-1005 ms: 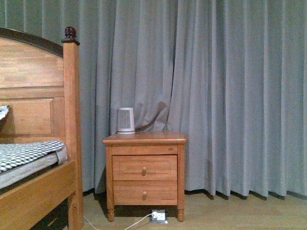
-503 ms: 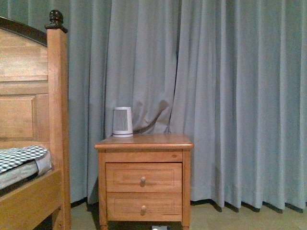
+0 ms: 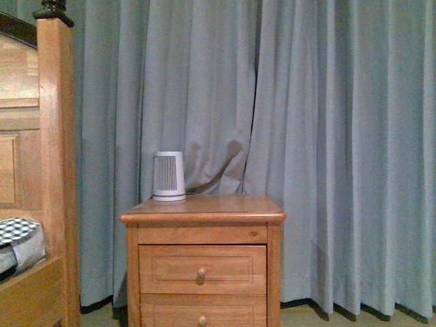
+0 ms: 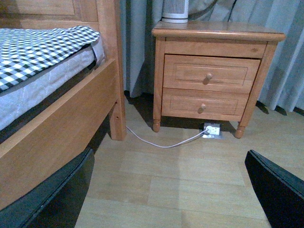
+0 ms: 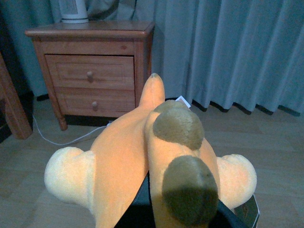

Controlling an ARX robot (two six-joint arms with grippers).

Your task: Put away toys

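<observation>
The orange plush animal (image 5: 133,156) is riding on the right gripper (image 5: 142,211), well above the wooden floor (image 5: 266,142), its pale yellow lobes hanging off either side. The gripper's dark fingers are pinching it from beneath and are mostly being hidden by its body. The left gripper (image 4: 168,159) is hovering over the floor with its black fingers (image 4: 61,194) spread wide, holding nothing. Ahead, a two-drawer nightstand (image 3: 218,206) is standing against a grey-blue curtain (image 3: 327,136), carrying a small white slatted appliance (image 3: 168,176) at its back left corner. A wooden bed (image 3: 54,170) with checked bedding (image 4: 38,47) is standing beside it, and a white cable (image 4: 161,142) is running to a power strip (image 4: 212,130) under the nightstand.
</observation>
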